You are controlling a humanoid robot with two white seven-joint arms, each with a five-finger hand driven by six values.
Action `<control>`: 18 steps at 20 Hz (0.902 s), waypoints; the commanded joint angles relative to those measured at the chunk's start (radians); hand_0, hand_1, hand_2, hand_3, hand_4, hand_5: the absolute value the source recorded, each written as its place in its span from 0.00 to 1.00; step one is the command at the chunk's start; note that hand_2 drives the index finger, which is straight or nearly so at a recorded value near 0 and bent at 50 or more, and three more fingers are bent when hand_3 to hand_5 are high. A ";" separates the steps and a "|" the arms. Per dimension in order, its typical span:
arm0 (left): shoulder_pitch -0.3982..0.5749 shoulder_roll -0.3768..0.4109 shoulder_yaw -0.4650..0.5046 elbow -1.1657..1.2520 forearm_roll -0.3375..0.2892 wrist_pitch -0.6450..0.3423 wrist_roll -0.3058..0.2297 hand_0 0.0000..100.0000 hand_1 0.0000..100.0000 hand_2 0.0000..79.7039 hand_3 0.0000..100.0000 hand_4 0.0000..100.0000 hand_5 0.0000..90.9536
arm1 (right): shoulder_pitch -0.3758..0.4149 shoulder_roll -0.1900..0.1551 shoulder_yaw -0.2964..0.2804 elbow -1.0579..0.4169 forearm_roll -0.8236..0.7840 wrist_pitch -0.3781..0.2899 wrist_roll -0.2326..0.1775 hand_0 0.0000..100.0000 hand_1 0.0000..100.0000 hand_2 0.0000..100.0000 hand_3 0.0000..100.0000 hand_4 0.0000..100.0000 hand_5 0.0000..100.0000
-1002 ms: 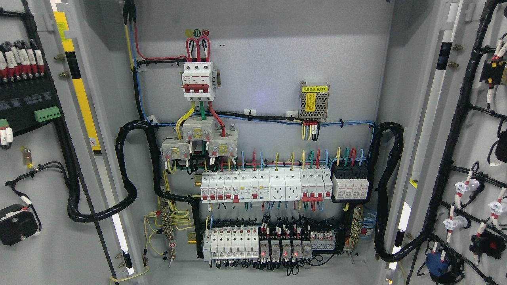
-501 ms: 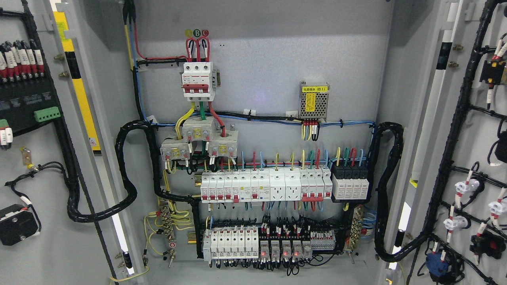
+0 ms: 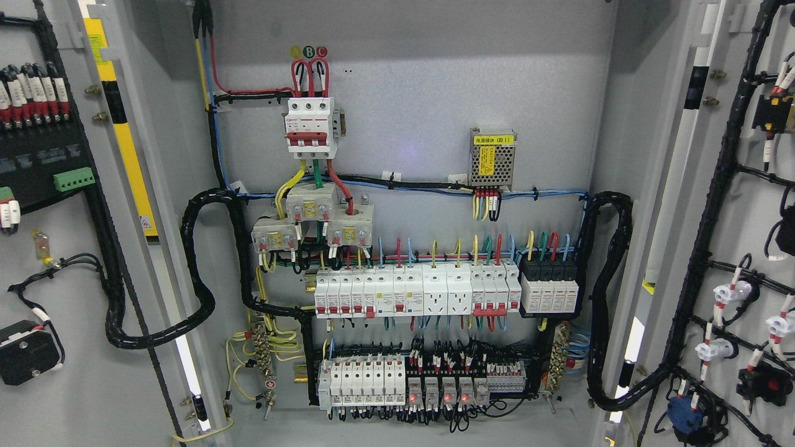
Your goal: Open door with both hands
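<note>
Grey cabinet (image 3: 410,81) stands with both doors (image 3: 56,372) open (breakers (image 3: 413,292) exposed)

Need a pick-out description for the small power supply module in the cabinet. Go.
Start at the cabinet's grey back panel, seen between the two open doors. Look at its upper right, above the long row of white breakers. The power supply is the lone perforated metal box with a yellow label on top, wires hanging below.

A three-pole main breaker (image 3: 309,127) sits upper centre, with a small power supply module (image 3: 492,158) to its right. Below, a row of white circuit breakers (image 3: 413,292) spans mid-frame, above relays with red lights (image 3: 444,391).
</note>
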 commanded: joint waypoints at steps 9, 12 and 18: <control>-0.068 0.013 -0.059 0.498 -0.051 0.063 0.459 0.00 0.00 0.00 0.00 0.00 0.00 | -0.113 0.147 0.040 0.808 0.116 0.096 -0.105 0.24 0.00 0.00 0.00 0.00 0.00; -0.068 0.016 -0.108 0.505 -0.134 0.073 0.482 0.00 0.00 0.00 0.00 0.00 0.00 | -0.124 0.162 0.043 0.833 0.118 0.180 -0.190 0.24 0.00 0.00 0.00 0.00 0.00; -0.100 0.027 -0.110 0.514 -0.153 0.151 0.485 0.00 0.00 0.00 0.00 0.00 0.00 | -0.178 0.165 0.042 0.830 0.119 0.401 -0.215 0.24 0.00 0.00 0.00 0.00 0.00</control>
